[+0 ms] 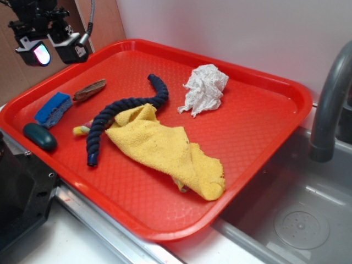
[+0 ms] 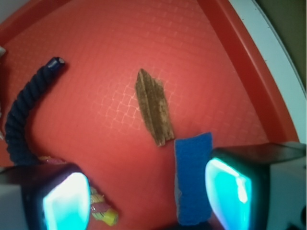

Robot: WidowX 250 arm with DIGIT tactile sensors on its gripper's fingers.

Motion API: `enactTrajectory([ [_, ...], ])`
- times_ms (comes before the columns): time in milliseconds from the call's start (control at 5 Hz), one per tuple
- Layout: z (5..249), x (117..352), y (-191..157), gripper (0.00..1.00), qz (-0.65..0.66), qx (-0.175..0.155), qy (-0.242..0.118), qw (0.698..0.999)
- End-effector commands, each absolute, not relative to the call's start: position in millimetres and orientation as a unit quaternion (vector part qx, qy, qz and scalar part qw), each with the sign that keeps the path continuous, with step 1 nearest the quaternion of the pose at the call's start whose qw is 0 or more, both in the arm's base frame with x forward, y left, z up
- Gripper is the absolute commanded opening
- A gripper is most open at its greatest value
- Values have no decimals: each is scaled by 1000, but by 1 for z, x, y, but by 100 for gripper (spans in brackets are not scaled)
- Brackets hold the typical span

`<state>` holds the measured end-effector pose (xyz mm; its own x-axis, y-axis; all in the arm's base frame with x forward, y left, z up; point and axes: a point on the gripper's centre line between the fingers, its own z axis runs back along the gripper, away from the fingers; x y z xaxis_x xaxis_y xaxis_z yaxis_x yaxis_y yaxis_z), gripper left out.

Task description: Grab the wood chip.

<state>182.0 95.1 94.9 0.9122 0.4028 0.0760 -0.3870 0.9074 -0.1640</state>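
The wood chip (image 1: 89, 89) (image 2: 154, 107) lies flat on the red tray (image 1: 258, 126) near its far left corner, just beside the blue sponge (image 1: 53, 109) (image 2: 193, 179). The end effector (image 1: 52, 50) (image 2: 146, 196) hangs above that corner, jaws spread apart and holding nothing. A dark rope (image 1: 118, 113) (image 2: 26, 115) lies nearby.

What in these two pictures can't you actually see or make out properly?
- Blue sponge, wrist view: its right side is partly hidden behind the tool.
- Tool, exterior view: cut off by the top edge.
- Wood chip, exterior view: too small to show grain.
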Motion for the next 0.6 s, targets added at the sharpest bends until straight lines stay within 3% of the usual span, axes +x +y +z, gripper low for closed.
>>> enactTrajectory([
  [0,100,185,97,100,203,-68,-66,975],
  [200,70,205,110,100,199,-40,-64,977],
  [400,52,214,100,100,161,-61,-58,983],
])
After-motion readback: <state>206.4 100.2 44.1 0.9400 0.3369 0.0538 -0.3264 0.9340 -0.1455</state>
